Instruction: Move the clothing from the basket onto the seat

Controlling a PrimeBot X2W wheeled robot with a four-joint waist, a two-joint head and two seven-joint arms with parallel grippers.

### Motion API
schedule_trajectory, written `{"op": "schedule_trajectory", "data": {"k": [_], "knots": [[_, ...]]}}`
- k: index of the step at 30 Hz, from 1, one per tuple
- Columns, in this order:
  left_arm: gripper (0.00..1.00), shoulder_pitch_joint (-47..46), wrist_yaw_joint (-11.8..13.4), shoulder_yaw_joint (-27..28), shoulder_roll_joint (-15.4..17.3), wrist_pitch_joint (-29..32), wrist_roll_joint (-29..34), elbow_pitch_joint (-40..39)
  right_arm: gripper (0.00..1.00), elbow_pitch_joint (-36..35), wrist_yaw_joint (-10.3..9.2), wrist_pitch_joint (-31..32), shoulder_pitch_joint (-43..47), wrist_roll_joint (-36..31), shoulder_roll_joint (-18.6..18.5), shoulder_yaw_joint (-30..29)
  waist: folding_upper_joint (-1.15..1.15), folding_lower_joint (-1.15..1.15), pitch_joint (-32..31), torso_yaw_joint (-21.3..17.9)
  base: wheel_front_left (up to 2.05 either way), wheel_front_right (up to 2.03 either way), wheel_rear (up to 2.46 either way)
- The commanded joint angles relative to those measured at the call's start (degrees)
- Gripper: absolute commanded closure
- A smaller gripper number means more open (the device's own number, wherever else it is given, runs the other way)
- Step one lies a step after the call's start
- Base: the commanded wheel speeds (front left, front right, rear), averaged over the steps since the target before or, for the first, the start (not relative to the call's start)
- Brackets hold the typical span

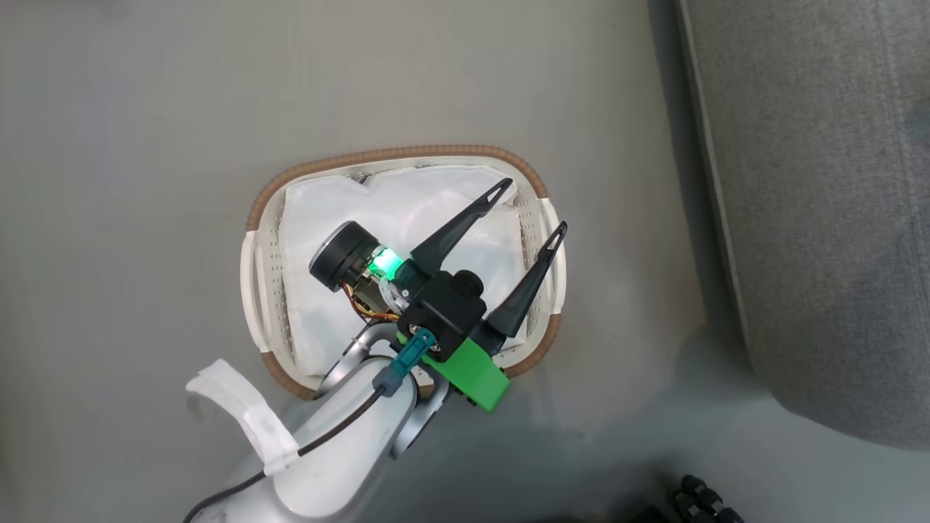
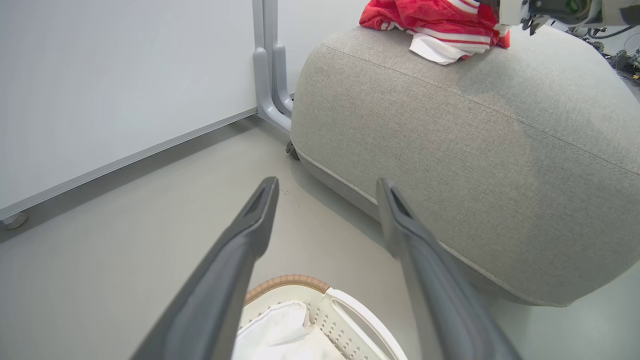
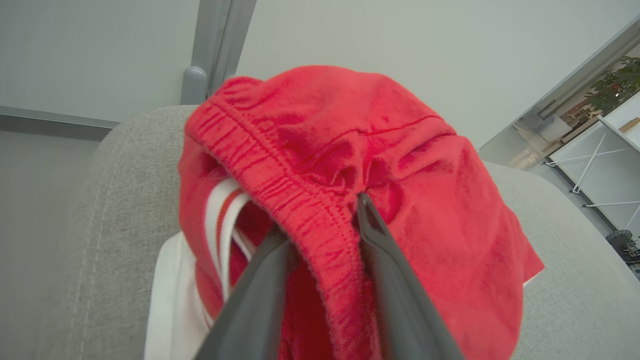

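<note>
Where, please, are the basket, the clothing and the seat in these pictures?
basket [image 1: 407,153]: head view, on its brown rim's far side.
clothing [image 3: 400,150]: right wrist view, on the red fabric's top.
seat [image 2: 500,175]: left wrist view, on its grey side.

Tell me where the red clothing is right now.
The clothing lies heaped on top of the seat, at the top of the left wrist view; the right claw is letting go of its waistband.

Place: an office-like robot test room
Walls: pale partition panels [image 2: 125,75] on a grey metal post [image 2: 267,65]
Floor: smooth grey floor [image 1: 145,109]
Furniture: rounded grey seat [image 2: 475,150]
Beyond: potted plant [image 3: 612,85], white-framed furniture [image 3: 607,165]
</note>
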Motion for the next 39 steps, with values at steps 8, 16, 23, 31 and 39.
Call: {"op": "schedule_trajectory", "data": {"k": [8,16,23,31,39], "knots": [[0.00,1.2,0.3,0.1,-0.1,-0.3,-2.1,0.7,0.00,-5.2,-0.08,-0.3,6.5,1.6,2.5,2.5,0.00,-0.01,-5.6,-2.0,0.00,0.00,0.00],[0.00,3.8,0.5,2.1,-0.7,-1.0,-5.4,3.2,0.00,-8.6,-0.08,-0.3,11.4,2.7,3.7,4.7,0.00,-0.01,-12.8,-1.6,0.00,0.00,0.00],[0.00,7.5,1.9,6.1,-1.4,-1.3,-8.8,5.2,0.00,-9.8,-0.08,-0.3,12.9,3.8,5.0,6.9,0.00,-0.01,-19.0,0.6,0.00,0.00,0.00],[0.00,12.8,2.8,12.3,-1.6,-1.2,-8.8,2.7,0.00,-10.6,-0.08,-0.3,15.6,5.8,8.3,9.1,0.00,-0.01,-24.5,3.8,0.00,0.00,0.00],[0.00,18.8,3.0,19.7,-1.7,-1.2,-7.6,0.9,0.00,-14.8,-0.08,-0.3,23.0,9.0,13.6,10.6,0.00,-0.01,-29.0,6.1,0.00,0.00,0.00]]}}
